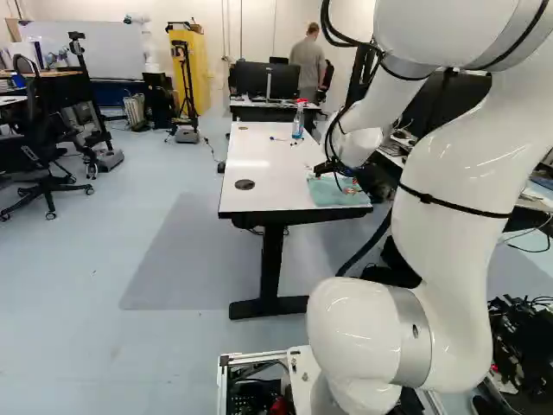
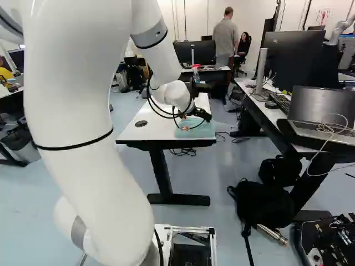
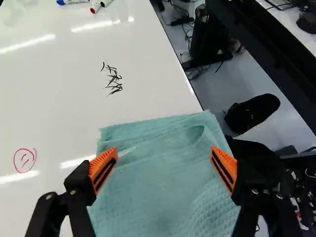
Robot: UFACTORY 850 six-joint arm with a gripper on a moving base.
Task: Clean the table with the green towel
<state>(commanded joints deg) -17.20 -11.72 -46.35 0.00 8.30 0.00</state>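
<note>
The green towel point(image 3: 163, 182) is seen folded at the near right corner of the white surface point(image 3: 59, 94), between the spread fingers of the tool point(image 3: 164, 165). Grasping appears to be in hand; lowering and closing are needed next. Marks point(image 3: 112, 79) lie beyond, left.

Glossy white table point(image 3: 59, 94), matt textured green cloth towel point(image 3: 163, 168)

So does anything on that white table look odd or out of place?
Yes: a black scribble and a little red doodle are on the table, odd marks on an otherwise plain white top. The green towel is also rumpled, with loose folds. I see nothing spilled or broken there.
</note>
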